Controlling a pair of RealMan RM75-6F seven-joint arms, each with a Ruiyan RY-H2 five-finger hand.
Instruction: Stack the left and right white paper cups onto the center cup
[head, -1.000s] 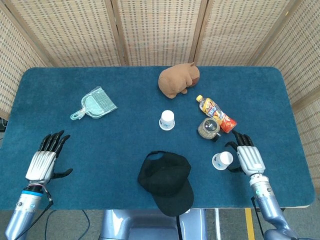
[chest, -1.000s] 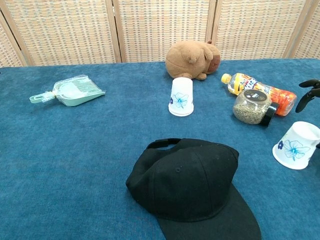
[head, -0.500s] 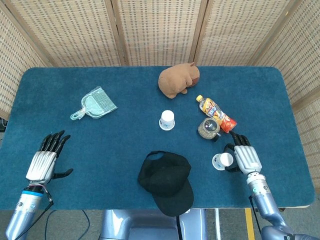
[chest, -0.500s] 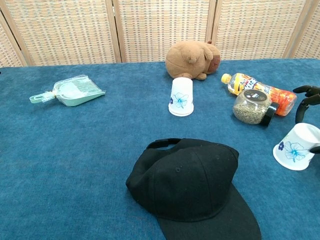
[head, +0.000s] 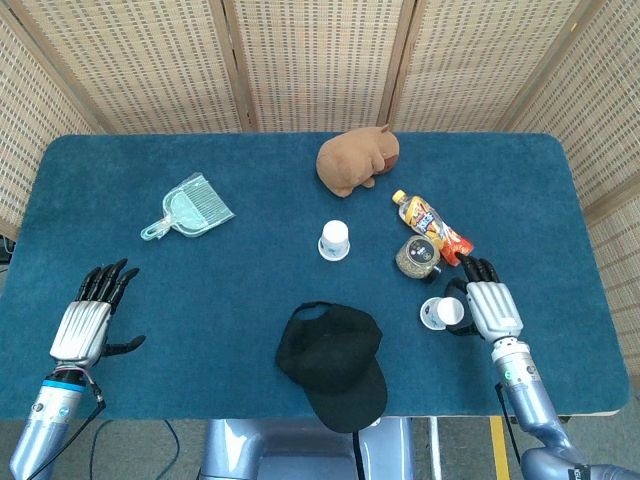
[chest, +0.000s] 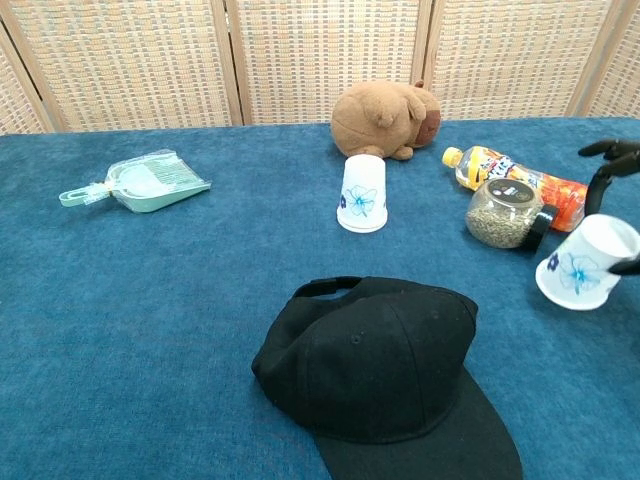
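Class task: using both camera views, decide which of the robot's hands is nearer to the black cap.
Right. The right hand, holding a paper cup, is just right of the black cap; the left hand rests far off near the table's left edge.

Bare cloth between black cap (head: 333, 362), seed jar (head: 416, 256) and center cup (head: 335, 240).

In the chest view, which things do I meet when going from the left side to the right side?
Dustpan, black cap, jar, held paper cup. Center cup, plush toy and bottle overlap the others in the order.

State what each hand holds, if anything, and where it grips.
The right hand holds a white paper cup by its side wall. The left hand holds nothing.
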